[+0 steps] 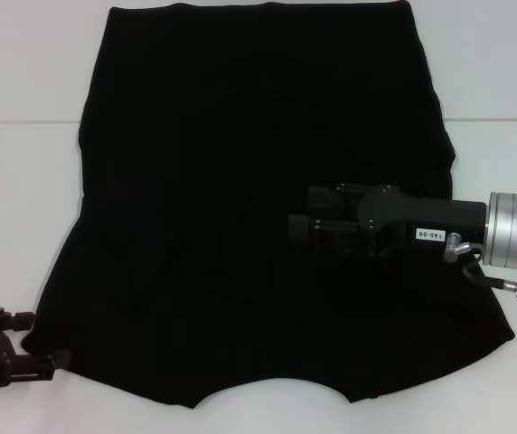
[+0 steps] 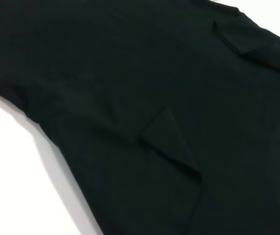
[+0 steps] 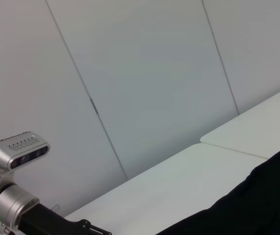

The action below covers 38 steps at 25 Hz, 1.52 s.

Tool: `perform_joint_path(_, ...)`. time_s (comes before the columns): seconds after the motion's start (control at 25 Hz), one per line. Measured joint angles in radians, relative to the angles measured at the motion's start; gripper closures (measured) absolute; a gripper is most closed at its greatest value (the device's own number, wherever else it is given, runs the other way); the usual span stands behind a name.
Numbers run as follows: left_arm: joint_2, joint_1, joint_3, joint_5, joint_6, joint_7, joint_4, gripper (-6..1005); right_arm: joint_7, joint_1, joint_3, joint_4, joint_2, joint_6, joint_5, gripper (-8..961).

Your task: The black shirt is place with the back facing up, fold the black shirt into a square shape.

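Observation:
The black shirt lies spread flat on the white table, with its curved neckline at the near edge and its hem at the far side. My left gripper is low at the near left, open, with its fingers on either side of the shirt's near left corner. My right gripper hovers over the shirt's right half and points left. The left wrist view shows the shirt's fabric with small creases. The right wrist view shows only an edge of the shirt.
The table has a seam running across it behind the shirt's middle. White table shows on both sides of the shirt. The right wrist view shows a grey wall and the other arm's silver wrist.

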Motion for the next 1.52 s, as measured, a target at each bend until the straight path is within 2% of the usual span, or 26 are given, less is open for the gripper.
perform_joint_path(0.4,0.0,0.0,0.001,0.027,-0.007,-0.012,0.005,104,-0.005,0.0,0.004,0.0,0.0,0.0,0.001,188)
perform_joint_path(1.28,-0.008,-0.044,0.027,0.051,0.013,-0.033,-0.004,178,-0.011,-0.003,0.004,0.0,-0.003,-0.002,0.016,190)
perform_joint_path(1.4,-0.007,-0.048,0.027,0.051,0.011,-0.042,-0.004,188,-0.011,-0.003,0.004,0.0,-0.003,-0.002,0.021,190)
perform_joint_path(1.52,0.004,-0.058,0.029,0.068,0.0,-0.06,-0.021,198,-0.011,-0.003,0.004,0.0,-0.004,-0.002,0.024,190)
